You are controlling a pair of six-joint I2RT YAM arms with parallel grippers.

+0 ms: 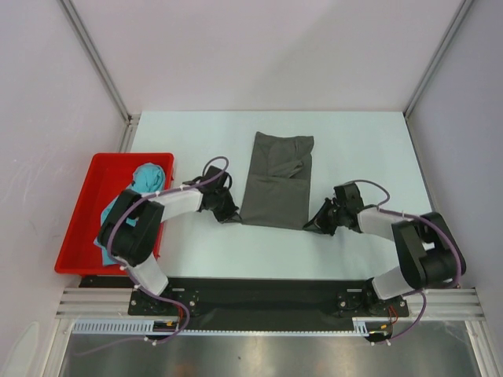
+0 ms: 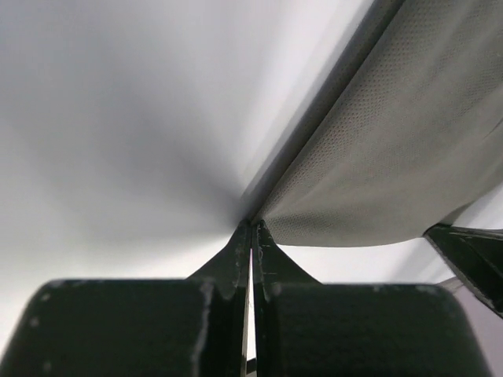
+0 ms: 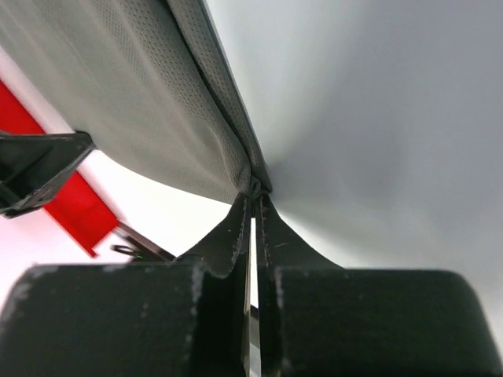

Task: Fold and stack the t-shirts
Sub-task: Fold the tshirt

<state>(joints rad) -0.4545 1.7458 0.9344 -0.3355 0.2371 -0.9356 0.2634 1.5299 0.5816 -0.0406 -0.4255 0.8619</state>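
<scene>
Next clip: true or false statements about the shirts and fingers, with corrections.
1. The teal t-shirt lies in the red tray. True.
2. The grey t-shirt lies on the teal one. False: it is on the table, outside the tray.
3. The right fingers are shut on the grey t-shirt's near edge. True.
4. The left fingers hang open over the tray. False: they pinch the grey t-shirt too.
</scene>
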